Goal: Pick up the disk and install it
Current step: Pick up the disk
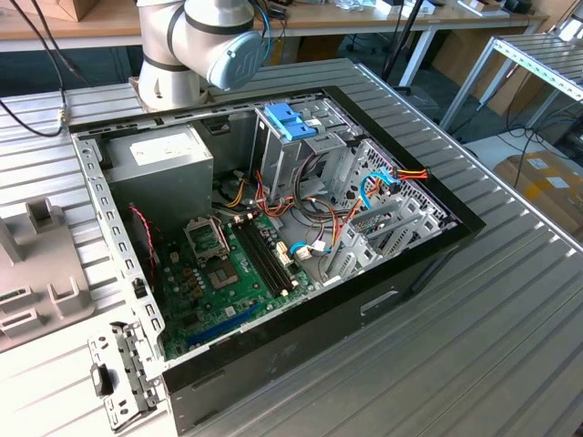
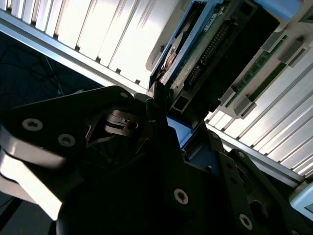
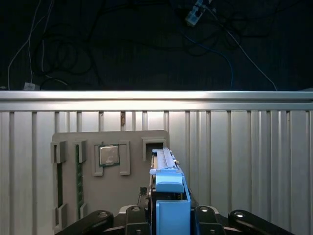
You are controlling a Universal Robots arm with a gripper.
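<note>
The disk point(image 3: 163, 160) stands on edge over the grey holder tray point(image 3: 132, 191), a light-blue plastic rail point(image 3: 172, 208) along its near edge. My gripper point(image 3: 171, 218) straddles it, black fingers point(image 3: 146, 215) pressed to both sides of the blue rail, shut on the disk. In the second wrist view the disk point(image 2: 208, 46) shows its green circuit board and connector side, with a dark fingertip point(image 2: 155, 105) against its edge. In the exterior view the open computer case point(image 1: 410, 273) lies on the table, its drive cage point(image 1: 314, 155) topped by light-blue tabs.
The tray also holds a processor chip point(image 3: 109, 155) and a memory stick point(image 3: 78, 176). Beyond it runs the table's edge point(image 3: 156, 95), then dark floor with cables. Inside the case are the grey power-supply box point(image 1: 168, 159), the motherboard point(image 1: 228, 264) and loose wires point(image 1: 364, 196).
</note>
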